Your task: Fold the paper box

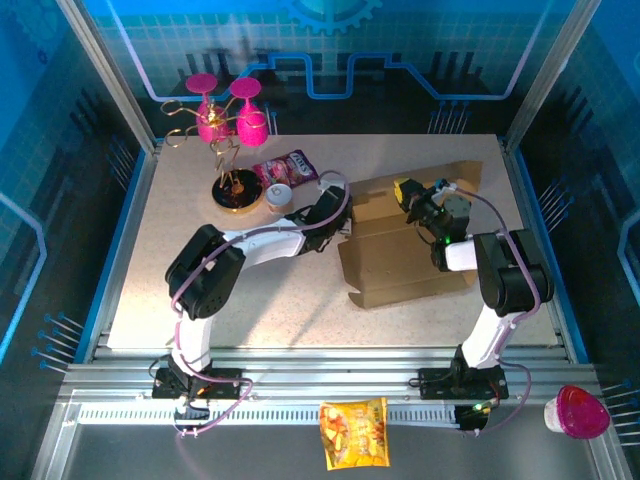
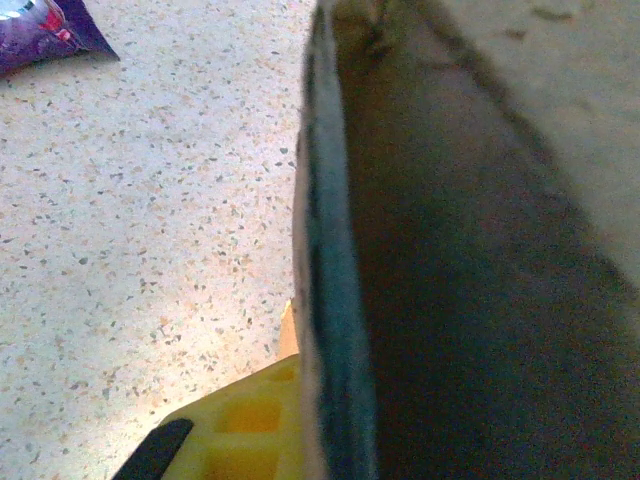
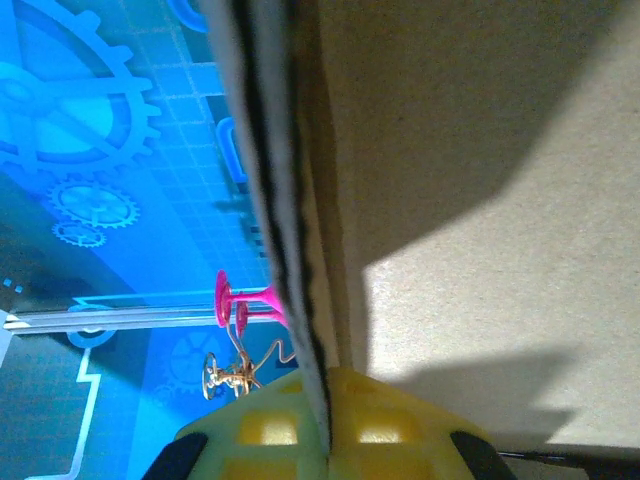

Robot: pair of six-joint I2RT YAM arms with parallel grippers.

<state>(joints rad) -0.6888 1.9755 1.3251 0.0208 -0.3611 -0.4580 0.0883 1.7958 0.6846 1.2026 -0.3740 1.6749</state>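
Top external, whole paper box (image 1: 392, 265), right wrist, fingers (image 3: 255, 428) pinching edge

The paper box (image 1: 410, 250) lies on the right half of the worktop (image 1: 180, 200). The left hand (image 1: 347, 228) is at its left edge and the right hand (image 1: 403, 190) at its far flap. A glass rack (image 1: 225, 120) stands far left, with a snack bag (image 1: 290, 168) just right of it.
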